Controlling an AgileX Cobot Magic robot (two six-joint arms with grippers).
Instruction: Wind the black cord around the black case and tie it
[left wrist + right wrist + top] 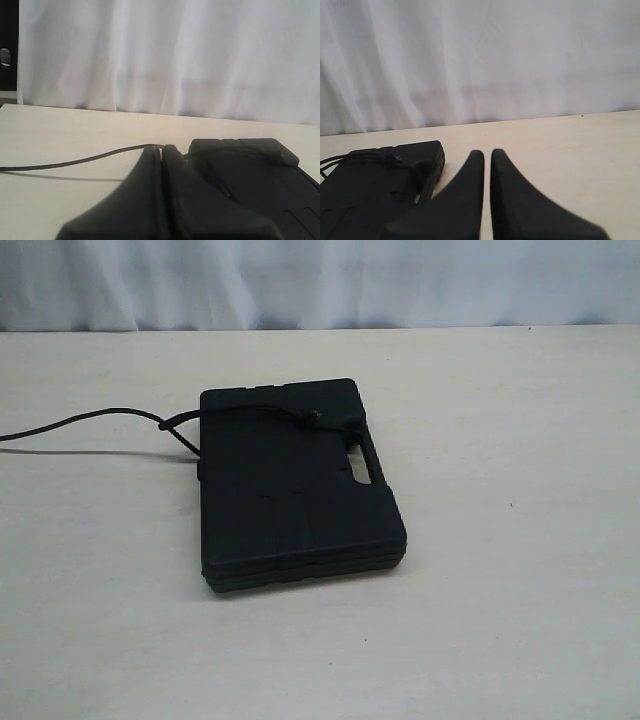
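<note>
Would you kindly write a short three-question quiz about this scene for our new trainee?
1. True or false: the case lies flat on the table.
2. The loose tail of the cord leaves the exterior view at which edge? A) left B) right C) bottom
3. Fill in: the left gripper and the right gripper are both ____.
Key: 1 true; 2 A; 3 shut.

Left end effector [161, 151] tips together w/ black cord [75, 162] on table [50, 130] behind, black case [250, 172] adj.
</note>
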